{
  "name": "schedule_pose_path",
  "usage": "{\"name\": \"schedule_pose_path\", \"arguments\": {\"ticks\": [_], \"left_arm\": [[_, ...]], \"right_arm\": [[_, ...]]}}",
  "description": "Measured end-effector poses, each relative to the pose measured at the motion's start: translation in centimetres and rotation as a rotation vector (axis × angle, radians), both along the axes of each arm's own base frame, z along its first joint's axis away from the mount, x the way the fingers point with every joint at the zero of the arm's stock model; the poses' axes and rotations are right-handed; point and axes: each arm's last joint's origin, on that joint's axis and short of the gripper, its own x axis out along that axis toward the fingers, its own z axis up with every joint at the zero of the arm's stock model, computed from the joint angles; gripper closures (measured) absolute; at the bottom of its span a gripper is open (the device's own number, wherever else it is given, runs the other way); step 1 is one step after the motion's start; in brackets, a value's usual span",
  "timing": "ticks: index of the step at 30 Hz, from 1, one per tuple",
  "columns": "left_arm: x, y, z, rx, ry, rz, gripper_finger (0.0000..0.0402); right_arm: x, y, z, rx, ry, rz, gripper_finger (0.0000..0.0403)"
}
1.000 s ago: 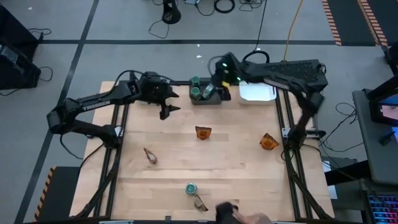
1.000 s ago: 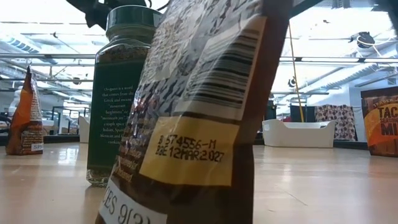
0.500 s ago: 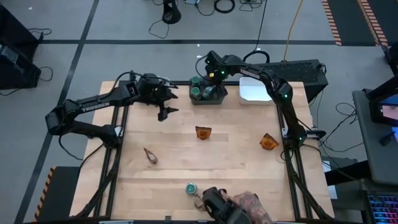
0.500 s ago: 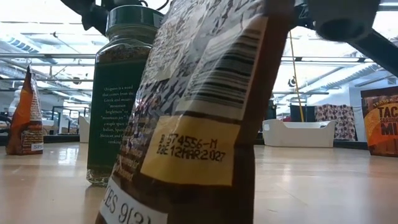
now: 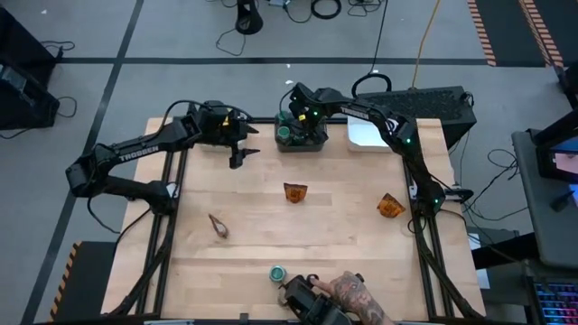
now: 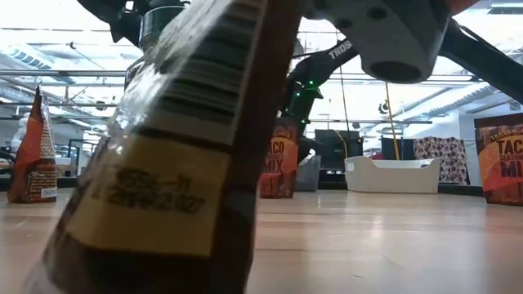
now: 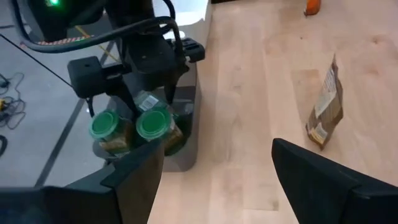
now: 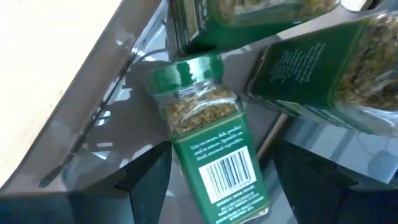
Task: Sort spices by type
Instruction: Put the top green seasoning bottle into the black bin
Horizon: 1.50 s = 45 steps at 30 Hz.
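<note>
My right gripper (image 5: 296,116) hangs open, pointing down into the dark grey bin (image 5: 312,144) at the far edge. Its fingers stand on either side of a green-lidded jar (image 8: 214,149) that lies on its side on the bin's floor. Two more green-lidded jars (image 7: 127,124) stand upright in the bin. My left gripper (image 5: 242,155) is open above the table, left of the bin. Orange-brown packets sit on the table at the middle (image 5: 294,192), right (image 5: 390,206) and left (image 5: 218,226). Another green-lidded jar (image 5: 277,273) stands near the front edge.
A white bin (image 5: 366,134) stands right of the grey one. A person's hand (image 5: 348,293) reaches over the near edge and holds a black device, and a dark packet (image 6: 163,163) leans over close in front of the low camera. The middle of the table has free room.
My right gripper has come down and a little toward the table's left, into the grey bin, rolling as it went; its arm has stretched out. The person's hand has come in over the near edge and tipped the packet by the low camera over to one side.
</note>
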Motion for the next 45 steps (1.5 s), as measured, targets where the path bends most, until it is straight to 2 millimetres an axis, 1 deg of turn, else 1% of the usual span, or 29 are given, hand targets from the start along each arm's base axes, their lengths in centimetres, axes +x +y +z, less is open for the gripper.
{"name": "schedule_pose_path", "arguments": {"ticks": [4, 12, 15, 18, 22, 24, 25, 31, 35, 39, 45], "left_arm": [[-0.2, 0.4, 0.0, 0.026, 0.001, 0.002, 0.0100], [-0.4, 0.8, 0.1, 0.035, -0.013, -0.005, 0.0100], [-0.4, 0.9, 0.2, 0.035, -0.020, -0.009, 0.0100], [-0.4, 0.9, 0.2, 0.036, -0.021, -0.008, 0.0100], [-0.5, 1.0, 0.3, 0.039, -0.026, -0.006, 0.0100], [-0.5, 1.0, 0.3, 0.039, -0.026, -0.006, 0.0100], [-0.5, 1.0, 0.3, 0.039, -0.026, -0.006, 0.0100], [-0.5, 1.0, 0.2, 0.038, -0.025, -0.005, 0.0100], [-0.5, 1.0, 0.2, 0.038, -0.025, -0.005, 0.0100], [-0.5, 1.0, 0.2, 0.044, -0.024, -0.008, 0.0100], [-0.3, 1.0, 0.4, 0.044, -0.052, -0.028, 0.0100]], "right_arm": [[-0.1, 0.1, -0.1, 0.014, 0.013, -0.007, 0.0140], [-0.6, -0.5, -2.1, 0.059, 0.077, -0.025, 0.0140], [-0.5, -0.5, -2.1, 0.057, 0.076, -0.045, 0.0144], [-0.6, -0.5, -2.1, 0.043, 0.088, -0.066, 0.0163], [-0.5, -0.6, -1.9, 0.027, 0.085, -0.088, 0.0210], [-0.4, -0.7, -1.6, 0.020, 0.079, -0.091, 0.0235], [-0.3, -0.8, -1.4, 0.017, 0.078, -0.099, 0.0239], [-0.4, -0.9, 0.2, -0.038, 0.141, -0.143, 0.0239], [-0.7, -0.6, 1.7, -0.011, 0.186, -0.156, 0.0235], [-0.8, -0.6, 3.3, 0.005, 0.184, -0.187, 0.0229], [-0.6, -0.7, 5.9, -0.014, 0.121, -0.218, 0.0233]]}}
